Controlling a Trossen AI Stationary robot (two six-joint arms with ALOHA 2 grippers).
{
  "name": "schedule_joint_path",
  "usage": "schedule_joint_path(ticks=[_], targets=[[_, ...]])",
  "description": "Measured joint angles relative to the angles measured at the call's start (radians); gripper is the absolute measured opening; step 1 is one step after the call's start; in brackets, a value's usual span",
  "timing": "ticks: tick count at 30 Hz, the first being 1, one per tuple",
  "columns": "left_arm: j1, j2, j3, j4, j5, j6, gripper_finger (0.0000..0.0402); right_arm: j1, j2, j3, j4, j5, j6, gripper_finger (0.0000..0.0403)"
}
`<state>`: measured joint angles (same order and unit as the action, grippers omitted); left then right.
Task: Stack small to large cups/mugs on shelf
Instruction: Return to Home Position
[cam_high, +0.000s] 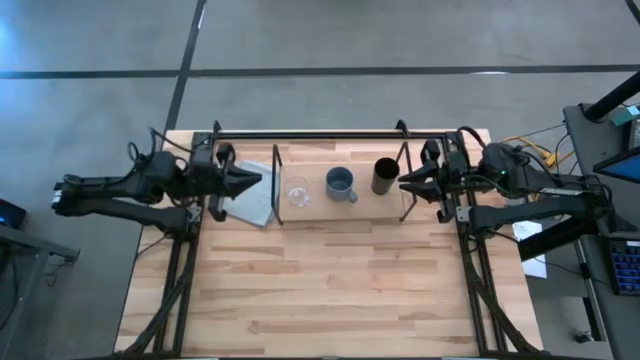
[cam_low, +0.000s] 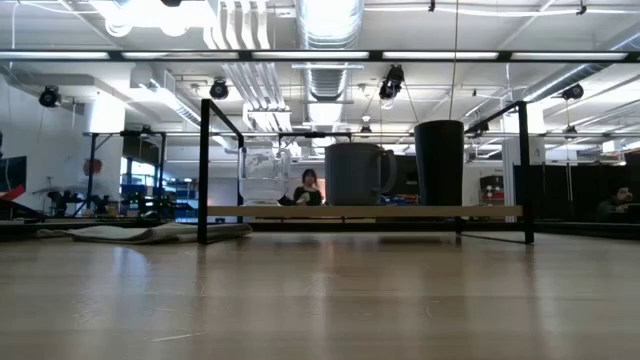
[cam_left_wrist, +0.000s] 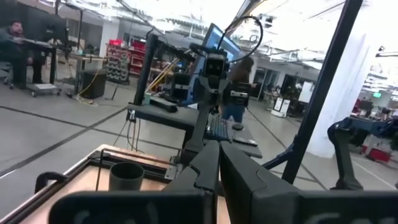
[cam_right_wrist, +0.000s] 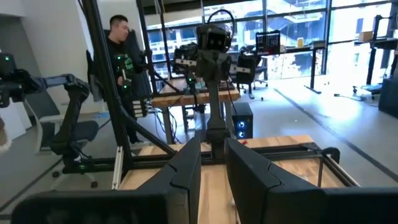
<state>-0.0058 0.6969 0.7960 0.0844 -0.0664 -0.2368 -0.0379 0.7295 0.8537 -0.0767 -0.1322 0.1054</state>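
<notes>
The shelf (cam_high: 340, 212), a light-wood board with black wire end frames, stands at the table's far middle. On it, in a row from left to right, stand a small clear cup (cam_high: 297, 192), a blue-grey mug (cam_high: 340, 184) and a taller dark cup (cam_high: 386, 176), each upright on its base. In the low view they show as the clear cup (cam_low: 262, 180), the mug (cam_low: 355, 175) and the dark cup (cam_low: 438, 162) on the board (cam_low: 300, 211). My left gripper (cam_high: 258, 179) is shut, left of the shelf. My right gripper (cam_high: 403, 182) has a narrow gap between its fingers (cam_right_wrist: 212, 165), right of the shelf beside the dark cup.
A grey folded cloth (cam_high: 255, 198) lies on the table left of the shelf, under my left gripper, and shows in the low view (cam_low: 150, 233). A black bar (cam_high: 310, 134) runs along the far edge. Bare wood (cam_high: 330, 290) fills the near half. People show in the room beyond.
</notes>
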Motion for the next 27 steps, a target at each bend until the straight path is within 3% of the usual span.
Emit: schedule_joint_path(ticks=[14,27], targets=[[-0.016,-0.107,-0.051,-0.119,-0.080,0.042,0.0000,0.000,-0.024,-0.079,0.007,-0.002,0.002,0.0068],[-0.017,-0.344,-0.284,-0.125,-0.176,0.037,0.0000,0.000,-0.215,-0.314,0.127,-0.002,0.026,0.0068]])
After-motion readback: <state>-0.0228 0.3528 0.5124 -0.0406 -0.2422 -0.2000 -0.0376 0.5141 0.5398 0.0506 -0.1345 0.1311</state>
